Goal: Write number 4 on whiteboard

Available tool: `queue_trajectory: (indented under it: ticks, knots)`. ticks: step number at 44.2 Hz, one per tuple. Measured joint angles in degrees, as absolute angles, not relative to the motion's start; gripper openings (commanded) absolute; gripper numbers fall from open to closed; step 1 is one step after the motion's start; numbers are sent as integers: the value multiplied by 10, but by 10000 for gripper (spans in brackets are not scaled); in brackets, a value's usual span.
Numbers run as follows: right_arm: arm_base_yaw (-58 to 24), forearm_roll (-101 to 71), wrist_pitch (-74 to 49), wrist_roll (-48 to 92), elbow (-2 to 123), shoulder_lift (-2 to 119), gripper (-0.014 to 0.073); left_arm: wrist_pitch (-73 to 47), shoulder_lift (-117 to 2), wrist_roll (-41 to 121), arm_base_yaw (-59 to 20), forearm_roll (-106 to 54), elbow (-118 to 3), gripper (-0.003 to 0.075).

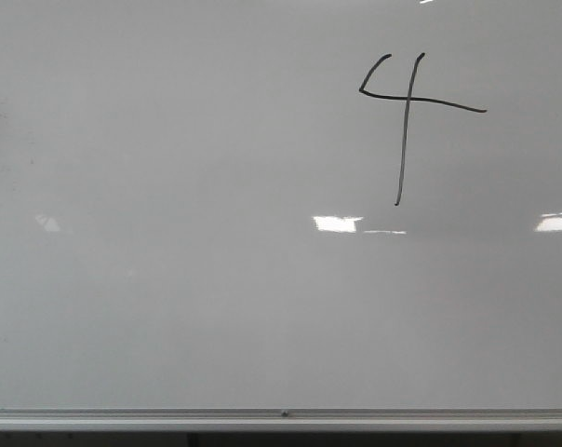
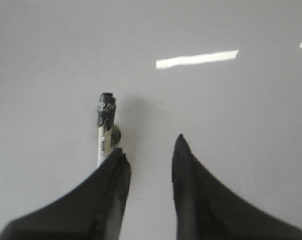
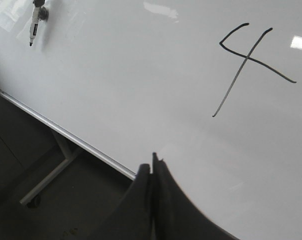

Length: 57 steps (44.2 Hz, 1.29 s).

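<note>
The whiteboard (image 1: pixel 169 279) fills the front view. The number 4 (image 1: pixel 407 101) is drawn in thin black lines at its upper right, and it also shows in the right wrist view (image 3: pixel 247 58). Neither gripper shows in the front view. My left gripper (image 2: pixel 150 145) is open over the board (image 2: pixel 216 125) with nothing between its fingers. A white marker with a black tip (image 2: pixel 105 130) lies against the board just outside one finger. My right gripper (image 3: pixel 152 165) is shut and sits near the board's lower edge, away from the 4.
A silver edge strip (image 1: pixel 281 413) runs along the board's bottom, also seen in the right wrist view (image 3: pixel 66 132). Below it are a dark floor and a stand leg (image 3: pixel 46 182). A marker (image 3: pixel 35 22) sits on the board far from the right gripper. Bright light reflections (image 1: pixel 337 223) lie on the board.
</note>
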<state>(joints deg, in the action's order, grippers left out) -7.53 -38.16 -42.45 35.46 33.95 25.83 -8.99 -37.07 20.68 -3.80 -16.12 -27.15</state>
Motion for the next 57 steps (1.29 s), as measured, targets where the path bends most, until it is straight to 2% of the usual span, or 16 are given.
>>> queue_trajectory:
  ticks: [2,11,19,46,57]
  knots:
    - [-75,-382,-425,355,339,258,-69,-95,-340,207,-49,-161,-266,-18]
    - [-75,-382,-425,355,339,258,-69,-168,-233,207,-87,-172,-262,-20]
    - [-75,-382,-425,355,339,258,-69,-182,-167,207,-88,-190,-261,-20]
    - [-75,-382,-425,355,339,258,-69,-168,-156,207,-88,-183,-255,-20]
    - [-75,-382,-425,355,339,258,-69,-151,-87,29,-88,-12,-184,-20]
